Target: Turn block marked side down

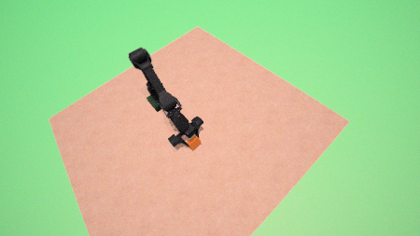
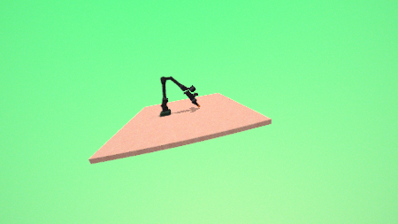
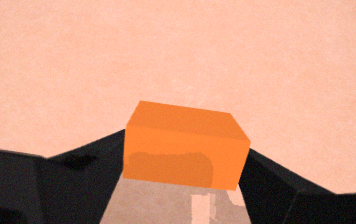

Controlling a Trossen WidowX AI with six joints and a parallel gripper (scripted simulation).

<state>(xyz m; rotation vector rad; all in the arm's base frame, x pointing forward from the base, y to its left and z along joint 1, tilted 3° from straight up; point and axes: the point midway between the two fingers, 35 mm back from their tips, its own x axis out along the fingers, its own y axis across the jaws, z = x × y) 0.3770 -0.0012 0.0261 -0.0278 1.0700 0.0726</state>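
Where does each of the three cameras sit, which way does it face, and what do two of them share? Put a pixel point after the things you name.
Top: high above, facing down; the arm (image 1: 155, 81) over the table (image 1: 261, 127), orange block (image 1: 194, 143) at its jaws.
Exterior: farther off, raised, looking across the table (image 2: 190, 129); whole arm (image 2: 164, 90) in profile.
Wrist: on the arm's end, facing past the jaws; both fingers grip the block (image 3: 182, 155).
Top and exterior share the whole arm.

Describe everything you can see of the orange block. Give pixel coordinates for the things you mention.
The orange block (image 1: 193, 143) (image 2: 199, 106) (image 3: 185, 152) is box-shaped, plain, matte-looking and sharp-edged. Two faces show in the close-up, the nearer one partly shaded; no mark shows on either. It sits between the black fingers of the gripper (image 1: 191, 140) (image 2: 198, 105) (image 3: 185, 160), which grip it at both ends. Whether it touches the table, I cannot tell.
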